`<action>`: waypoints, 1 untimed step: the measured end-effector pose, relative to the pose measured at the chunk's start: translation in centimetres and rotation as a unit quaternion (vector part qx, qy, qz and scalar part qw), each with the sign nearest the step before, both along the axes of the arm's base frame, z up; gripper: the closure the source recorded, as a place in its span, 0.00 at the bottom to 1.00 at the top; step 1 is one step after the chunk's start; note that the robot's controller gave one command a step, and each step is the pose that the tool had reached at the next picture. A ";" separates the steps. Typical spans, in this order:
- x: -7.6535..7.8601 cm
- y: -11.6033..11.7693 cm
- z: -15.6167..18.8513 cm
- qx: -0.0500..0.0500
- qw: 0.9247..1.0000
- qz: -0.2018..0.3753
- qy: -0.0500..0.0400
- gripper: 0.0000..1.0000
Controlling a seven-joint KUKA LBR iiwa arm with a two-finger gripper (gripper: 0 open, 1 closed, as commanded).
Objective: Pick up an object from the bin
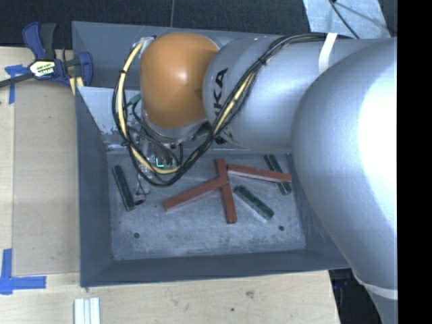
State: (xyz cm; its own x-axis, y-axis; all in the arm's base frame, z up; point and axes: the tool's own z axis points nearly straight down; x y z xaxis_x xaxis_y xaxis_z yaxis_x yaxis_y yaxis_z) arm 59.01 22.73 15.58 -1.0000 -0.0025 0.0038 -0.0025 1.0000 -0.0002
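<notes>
1. Nearest the lens: silver arm (351, 133), bulking across the right side and covering the bin's right wall and back right corner.
2. Surface: grey metal bin (94, 201) with sloped walls. Its flat floor is scuffed and speckled pale, with two small dark spots near the front. Dark ground lies beyond the back rim.
3. Floor, left: dark green stick (123, 186), flat, running nearly along the left wall. It is the thing closest to the tool.
4. Gripper (143, 184) hangs low over the left part of the floor, just right of that stick and under the orange wrist cover (177, 79). Yellow and black cables (125, 106) loop round the wrist and hang in front of the tool. Spread or pressed together: cannot tell.
5. Floor, centre: three red-brown sticks (196, 196), flat and crossing one another. One slants long to the left, one runs front to back, one points right.
6. Right of the crossing: second dark green stick (255, 204), just beside the front-to-back one. A third dark green stick (278, 174) lies by the arm's edge, partly hidden.
7. Writing: black letters "KA" (221, 90) on the arm casing; a cable crosses whatever follows.
</notes>
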 end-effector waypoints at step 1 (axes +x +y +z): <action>-3.2 -7.1 -9.0 -0.002 1.000 0.027 0.001 0.00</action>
State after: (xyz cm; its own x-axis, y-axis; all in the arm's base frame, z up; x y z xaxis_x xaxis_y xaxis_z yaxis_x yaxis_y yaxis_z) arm 55.82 15.59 6.56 -0.9984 -0.0571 0.0060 -0.0571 0.9984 -0.0040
